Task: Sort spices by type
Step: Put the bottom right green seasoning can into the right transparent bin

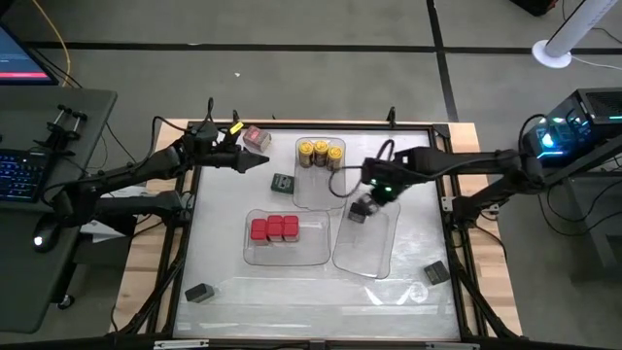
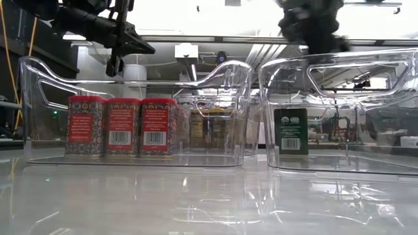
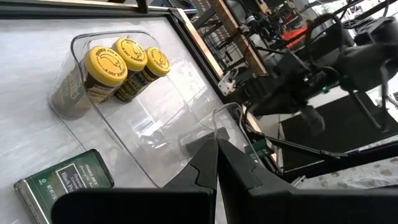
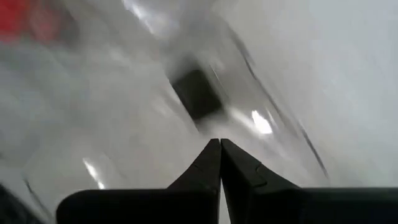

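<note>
The right gripper hangs over the right tray, jaws shut and empty; a dark tin stands inside that tray. The left gripper waits at far left, jaws shut on nothing.

Next step, as I judge it: fetch a stray dark tin from the bench — open wide, grip its flat sides, lower squarely.

Labels are unreadable, though the green tin may read "Black".

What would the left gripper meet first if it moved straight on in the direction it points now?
Probably the clear tray holding the three yellow-lidded jars. The left gripper, fingers shut, points at the tray's near wall, with nothing visible between them, though the depth is unclear.
</note>
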